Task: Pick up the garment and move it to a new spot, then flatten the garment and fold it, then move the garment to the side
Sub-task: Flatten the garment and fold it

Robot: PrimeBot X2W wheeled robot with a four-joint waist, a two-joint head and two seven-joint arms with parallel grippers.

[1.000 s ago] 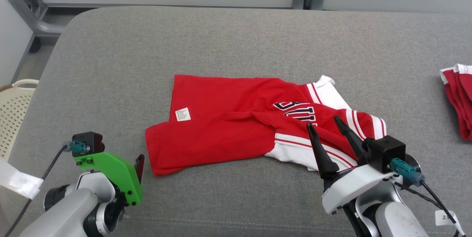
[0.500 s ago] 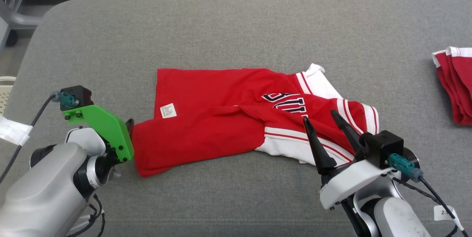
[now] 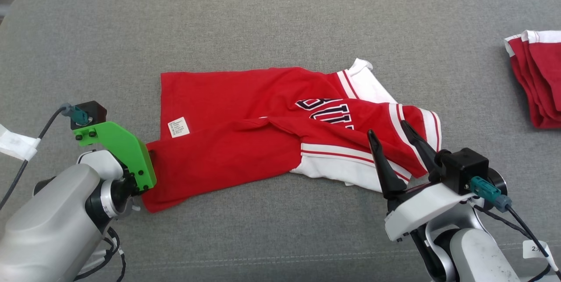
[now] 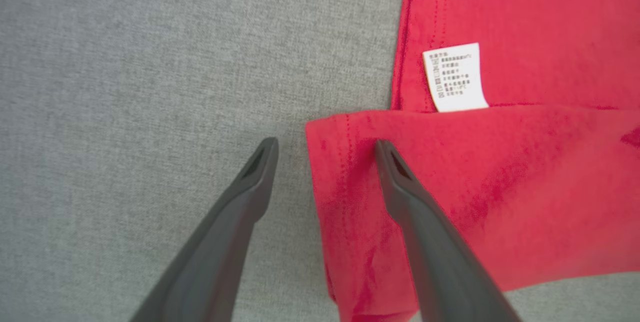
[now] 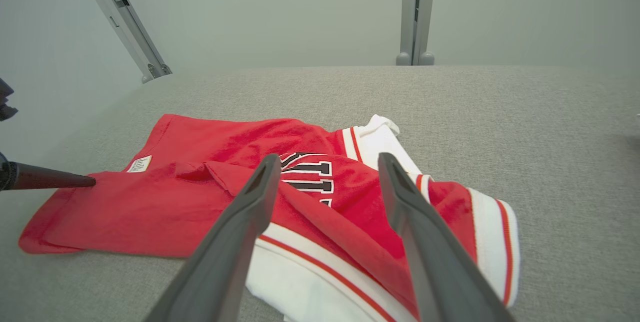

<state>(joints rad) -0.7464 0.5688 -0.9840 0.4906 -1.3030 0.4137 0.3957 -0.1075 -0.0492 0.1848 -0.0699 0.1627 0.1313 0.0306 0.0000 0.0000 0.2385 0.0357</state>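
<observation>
The garment (image 3: 245,141) is a red jersey with white striped sleeves and dark lettering, lying crumpled and partly folded over itself in the middle of the grey padded surface (image 3: 263,19). My left gripper (image 4: 325,145) is open at the garment's left lower corner (image 4: 350,172): one finger is over the red hem, the other over bare grey fabric. In the head view its green mount (image 3: 122,146) hides the fingers. My right gripper (image 3: 389,130) stands open just above the garment's striped right sleeve (image 5: 490,242), with nothing between its fingers (image 5: 272,162).
A stack of folded red and white garments (image 3: 534,84) lies at the right edge of the surface. A white care label (image 4: 455,76) shows on the garment near my left fingers. Grey posts (image 5: 415,11) stand against the wall beyond the far edge.
The head camera has tilted down, shifting the whole picture. My left gripper has moved in to the garment's left lower corner. The right gripper has barely moved.
</observation>
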